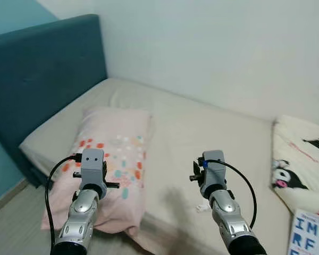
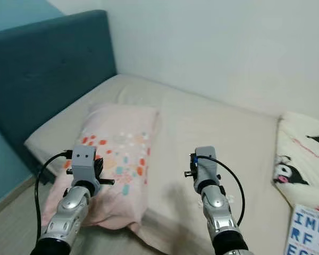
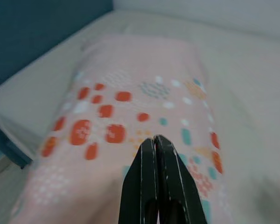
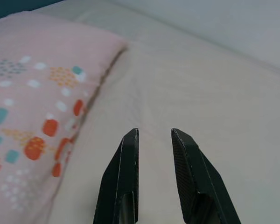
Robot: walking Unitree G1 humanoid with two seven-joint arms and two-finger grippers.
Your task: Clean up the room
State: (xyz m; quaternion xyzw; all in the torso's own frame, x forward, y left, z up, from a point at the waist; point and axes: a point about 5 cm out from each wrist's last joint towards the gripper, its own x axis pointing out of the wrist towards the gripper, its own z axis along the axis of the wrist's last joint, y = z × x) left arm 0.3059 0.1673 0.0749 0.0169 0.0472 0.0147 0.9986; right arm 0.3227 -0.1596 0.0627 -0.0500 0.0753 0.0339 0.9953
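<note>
A pink pillow (image 1: 114, 154) with red, teal and white dots lies on the left of the beige bed (image 1: 202, 133), its near end hanging over the bed's edge. My left gripper (image 3: 155, 140) hovers well above the pillow's near half, fingers shut with nothing between them. My right gripper (image 4: 153, 135) is held over bare sheet to the right of the pillow (image 4: 32, 107), open and empty. In the eye views both wrists (image 1: 91, 167) (image 1: 212, 170) are raised side by side in front of the bed.
A dark teal headboard (image 1: 42, 74) stands at the left, a pale wall behind. A cream blanket (image 1: 303, 159) with black-and-white cartoon figures lies at the right. A white book with blue letters (image 1: 311, 234) sits at the bottom right. Floor (image 1: 10, 223) shows at the bottom left.
</note>
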